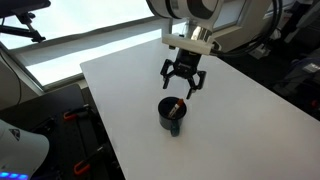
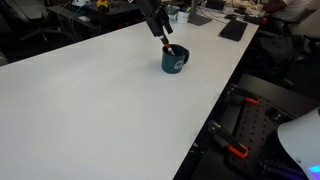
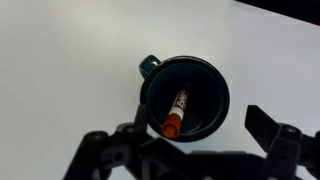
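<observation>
Our fingers stand spread wide and hold nothing; in the wrist view 1 shows at 8 o'clock and the other at 4 o'clock of the mug, the left one overlapping its rim. In an exterior view the gripper hangs just above the mug, which sits directly at its 6 o'clock on the table. Inside the cup lies 1 marker, leaning against the inner wall, its red cap toward 6 o'clock and its pale barrel toward 12 o'clock. We judge the step in hand to be leaving the marker in the mug. To do it well we would keep the fingers wide and rise straight up, so that neither tip clips the rim or tips the cup. The mug is dark blue-green, round and glossy, likely glazed ceramic, with a small loop handle at 11 o'clock. The marker is a slim plastic cylinder with printing we cannot read. The table is white, flat and matte, and the fingers are black, angular and hard-looking.
</observation>
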`<state>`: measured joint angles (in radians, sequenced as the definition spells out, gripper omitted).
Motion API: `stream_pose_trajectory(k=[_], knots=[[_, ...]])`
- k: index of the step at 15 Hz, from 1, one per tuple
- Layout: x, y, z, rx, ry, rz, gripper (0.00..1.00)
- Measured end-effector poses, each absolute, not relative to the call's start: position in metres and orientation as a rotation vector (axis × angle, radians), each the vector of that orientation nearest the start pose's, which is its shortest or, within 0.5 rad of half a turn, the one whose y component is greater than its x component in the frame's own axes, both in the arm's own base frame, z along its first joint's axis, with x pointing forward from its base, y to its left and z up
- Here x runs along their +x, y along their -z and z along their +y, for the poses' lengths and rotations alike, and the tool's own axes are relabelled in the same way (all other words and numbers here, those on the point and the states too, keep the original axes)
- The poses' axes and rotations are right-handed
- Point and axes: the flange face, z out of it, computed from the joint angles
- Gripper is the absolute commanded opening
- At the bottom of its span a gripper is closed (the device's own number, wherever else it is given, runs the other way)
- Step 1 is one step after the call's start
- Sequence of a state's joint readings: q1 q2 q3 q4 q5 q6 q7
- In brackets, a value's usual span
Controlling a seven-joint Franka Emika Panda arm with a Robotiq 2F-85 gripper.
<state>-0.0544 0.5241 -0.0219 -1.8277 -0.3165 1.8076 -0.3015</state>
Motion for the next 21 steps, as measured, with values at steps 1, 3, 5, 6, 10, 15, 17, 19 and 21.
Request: stream_pose_trajectory(k=[1, 3, 5, 6, 10, 15, 17, 19, 21], knots=[[0.576, -0.227, -0.074, -3.135, -0.953, -0.579, 1.00], [0.563, -0.244, -0.085, -3.155, -0.940, -0.516, 1.00], [0.560, -0.251, -0.090, -3.160, -0.930, -0.503, 1.00], [0.560, -0.248, -0.090, -3.157, -0.935, -0.505, 1.00], [0.561, -0.236, -0.087, -3.144, -0.959, -0.517, 1.00], [0.560, -0.217, -0.087, -3.139, -0.967, -0.536, 1.00], [0.560, -0.209, -0.090, -3.148, -0.956, -0.560, 1.00], [0.562, -0.204, -0.094, -3.150, -0.931, -0.597, 1.00], [0.564, -0.198, -0.100, -3.144, -0.905, -0.625, 1.00]])
